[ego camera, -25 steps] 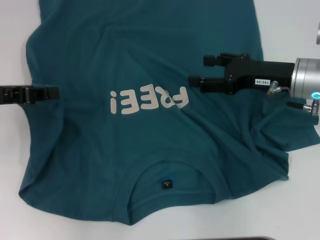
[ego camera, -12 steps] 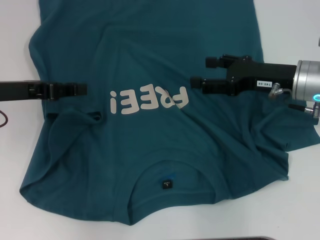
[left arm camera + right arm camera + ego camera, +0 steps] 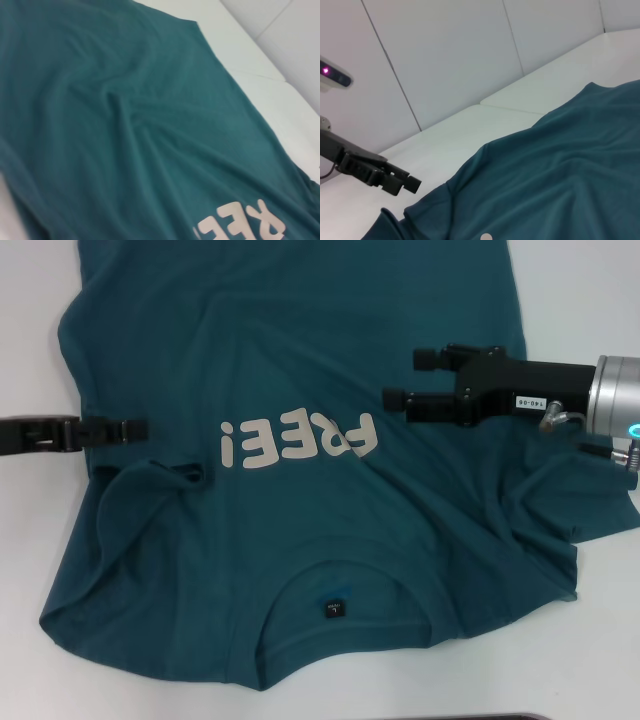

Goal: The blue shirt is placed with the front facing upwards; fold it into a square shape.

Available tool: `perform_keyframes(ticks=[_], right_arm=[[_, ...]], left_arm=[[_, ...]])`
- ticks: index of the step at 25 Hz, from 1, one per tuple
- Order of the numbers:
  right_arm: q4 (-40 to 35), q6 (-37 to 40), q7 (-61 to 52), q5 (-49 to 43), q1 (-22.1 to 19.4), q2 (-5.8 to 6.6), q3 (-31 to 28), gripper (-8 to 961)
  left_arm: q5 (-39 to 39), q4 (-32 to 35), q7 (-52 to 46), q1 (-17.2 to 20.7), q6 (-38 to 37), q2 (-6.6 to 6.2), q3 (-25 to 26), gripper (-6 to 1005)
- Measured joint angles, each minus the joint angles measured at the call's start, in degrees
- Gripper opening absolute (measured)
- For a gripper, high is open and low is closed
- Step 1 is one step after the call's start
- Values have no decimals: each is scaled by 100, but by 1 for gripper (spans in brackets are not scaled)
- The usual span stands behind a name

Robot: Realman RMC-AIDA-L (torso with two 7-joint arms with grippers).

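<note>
The blue shirt (image 3: 300, 340) lies front up on the table, with the white "FREE!" lettering (image 3: 298, 440) mid-chest and the collar (image 3: 340, 575) and black label (image 3: 332, 609) nearest me. Its left sleeve (image 3: 150, 480) is folded inward onto the body. The right sleeve (image 3: 560, 510) lies rumpled. My left gripper (image 3: 140, 428) hovers at the shirt's left edge just above the folded sleeve, open and empty; it also shows in the right wrist view (image 3: 412, 184). My right gripper (image 3: 408, 378) is open above the chest, right of the lettering. The left wrist view shows wrinkled shirt cloth (image 3: 125, 125).
The white table (image 3: 30, 540) shows to the left, right and front of the shirt. White wall panels (image 3: 445, 60) stand behind it. A dark edge (image 3: 500, 717) runs along the table's front.
My left gripper carried the left sleeve inward onto the shirt, let it go, and has drawn back to the left. My right gripper has drifted slightly right.
</note>
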State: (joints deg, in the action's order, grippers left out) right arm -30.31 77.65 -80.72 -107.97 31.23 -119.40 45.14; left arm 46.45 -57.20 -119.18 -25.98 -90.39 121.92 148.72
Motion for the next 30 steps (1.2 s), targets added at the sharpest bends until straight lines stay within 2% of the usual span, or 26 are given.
perform_keyframes(ticks=[4,7,14,23,30], right_arm=[[-1,-1,15,5,2,5,-47,909],[-1,0,17,5,4,6,-54,909],[-9,5,6,5,-12,20,-59,909],[-10,5,21,4,-21,24,-59,909],[-10,25,30,4,-21,24,-58,909]], left_arm=[[0,12,10,124,-30,2,-24,632],[0,47,75,185,-63,47,-47,912],[0,345,333,175,-485,172,-77,939],[-6,437,446,140,-1258,136,-77,937],[167,359,573,157,-911,55,208,936]])
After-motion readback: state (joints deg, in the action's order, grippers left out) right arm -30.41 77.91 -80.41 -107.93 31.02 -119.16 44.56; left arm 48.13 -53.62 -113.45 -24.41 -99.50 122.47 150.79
